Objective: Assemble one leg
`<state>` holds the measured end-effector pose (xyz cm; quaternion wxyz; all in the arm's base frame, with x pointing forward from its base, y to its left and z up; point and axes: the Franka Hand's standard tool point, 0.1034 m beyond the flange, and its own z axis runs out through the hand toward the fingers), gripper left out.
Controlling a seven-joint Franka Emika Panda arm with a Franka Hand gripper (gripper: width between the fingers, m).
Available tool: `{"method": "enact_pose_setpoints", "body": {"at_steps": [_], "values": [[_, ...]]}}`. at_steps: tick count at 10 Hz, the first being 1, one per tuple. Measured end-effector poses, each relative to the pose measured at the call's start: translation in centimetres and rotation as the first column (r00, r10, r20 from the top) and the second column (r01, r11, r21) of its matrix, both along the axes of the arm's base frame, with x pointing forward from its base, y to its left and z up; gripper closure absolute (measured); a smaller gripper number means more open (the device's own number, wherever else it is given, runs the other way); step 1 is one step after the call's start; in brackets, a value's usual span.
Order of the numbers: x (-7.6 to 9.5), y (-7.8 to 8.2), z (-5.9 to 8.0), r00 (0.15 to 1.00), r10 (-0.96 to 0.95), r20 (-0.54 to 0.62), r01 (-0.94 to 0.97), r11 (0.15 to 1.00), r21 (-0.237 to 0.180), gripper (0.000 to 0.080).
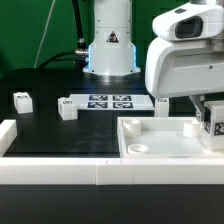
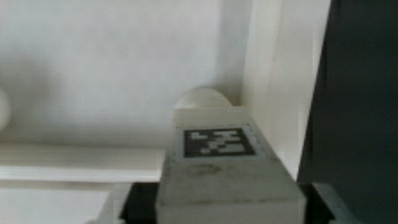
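Clamped on the leg (image 2: 221, 165), the end effector (image 2: 222, 205) could jam it against the tray-like part's (image 1: 160, 150) wall if misaligned.

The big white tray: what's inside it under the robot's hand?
The leg, held upright in the jaws of the gripper, hangs above the tray floor. The gripper covers that corner, so any hole beneath is hidden.

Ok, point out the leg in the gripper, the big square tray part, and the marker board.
Leg (image 2: 217, 152): wrist view, on its tagged face, between the fingers.
Tray part (image 1: 150, 148): exterior view, on its bare floor.
Marker board (image 1: 108, 101): exterior view, on the strip between tags.
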<state>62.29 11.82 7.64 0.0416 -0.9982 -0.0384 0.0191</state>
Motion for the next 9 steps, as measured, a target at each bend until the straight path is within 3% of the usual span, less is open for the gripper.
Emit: {"method": "enact_pose_setpoints", "body": {"at_steps": [1,2,4,5,8,9], "values": [[0.0,0.0,-0.01,0.999,-0.048,-0.004,0.048,0.999,-0.002,0.0509],[0.06,-0.08,-0.08,0.969,-0.247,-0.015,0.247,0.969,0.0,0.0509],[0.18,-0.18,-0.11,0.86,-0.51,-0.034,0.51,0.86,-0.001,0.0509],[0.17,-0.18,-0.15,0.78,-0.625,-0.043,0.625,0.781,-0.009,0.0509],[0.29,-0.37,-0.16,0.426,-0.901,-0.086,0.902,0.43,-0.031,0.0509],[0.23,-0.3,-0.15,0.364,-0.927,-0.091,0.928,0.369,-0.043,0.0509]]}}
